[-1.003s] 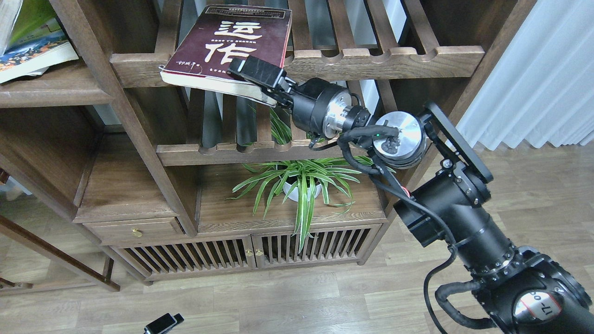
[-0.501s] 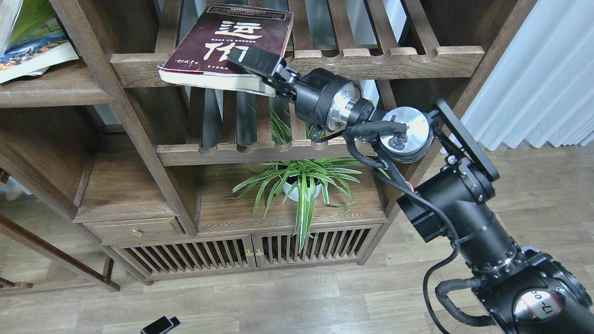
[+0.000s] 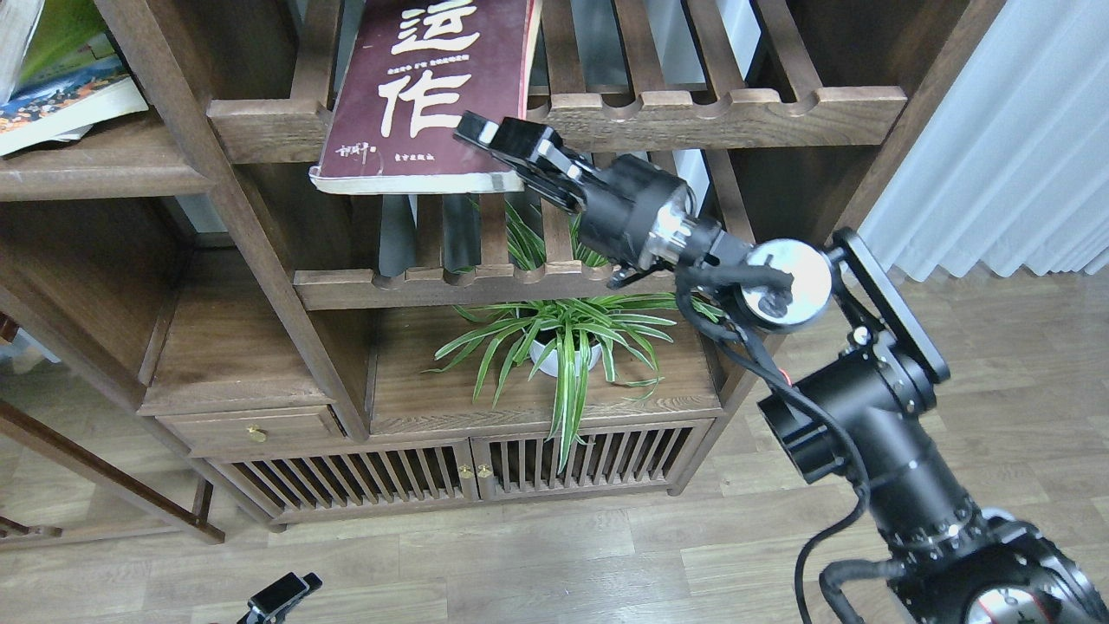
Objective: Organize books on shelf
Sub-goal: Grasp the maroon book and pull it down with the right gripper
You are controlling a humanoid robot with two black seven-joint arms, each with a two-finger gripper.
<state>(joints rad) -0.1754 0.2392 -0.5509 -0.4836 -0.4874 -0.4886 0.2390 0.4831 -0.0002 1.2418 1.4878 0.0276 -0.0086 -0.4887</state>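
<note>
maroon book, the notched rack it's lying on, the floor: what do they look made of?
Maroon book: paperback by the look, glossy card cover with sheen, pale paper page edge showing, corner slightly curled.
Notched rack: solid dark-stained wood, visible grain, satin finish.
Floor: grey-brown planks with wood grain; whether real wood, laminate or vinyl cannot be told.

White "运作", seemingly, on maroon book [image 3: 424,87]

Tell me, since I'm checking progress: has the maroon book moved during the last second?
Yes. The maroon book tipped more upright over the slatted rack's notched front rail, its top edge now out of view.
</note>
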